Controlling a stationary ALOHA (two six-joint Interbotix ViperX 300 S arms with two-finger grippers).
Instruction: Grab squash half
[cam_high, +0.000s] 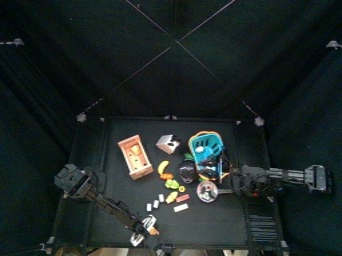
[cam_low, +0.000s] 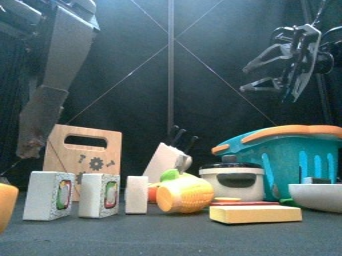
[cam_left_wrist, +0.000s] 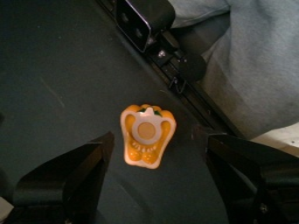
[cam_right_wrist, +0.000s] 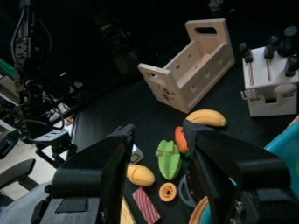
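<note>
The left gripper (cam_left_wrist: 158, 166) hangs over the table's front edge, jaws spread wide and holding nothing. Between them on the black tabletop lies the squash half (cam_left_wrist: 146, 136) - orange-yellow, cut face up, with a white round patch. The right gripper (cam_low: 287, 60) hangs high above the teal basket (cam_low: 301, 155) - jaws also parted, empty.

Overall lighting is reading dim, with black curtains (cam_high: 80, 60) and the black table (cam_high: 214, 225) swallowing most light. From above, the toys are showing as small bright specks, fine detail lost. At table height, the white boxes (cam_low: 78, 195) and teal basket (cam_low: 287, 155) are catching soft frontal light; the near arm (cam_low: 54, 70) is blurring. An orange toy piece (cam_left_wrist: 147, 136) is glowing against a dark floor.
</note>
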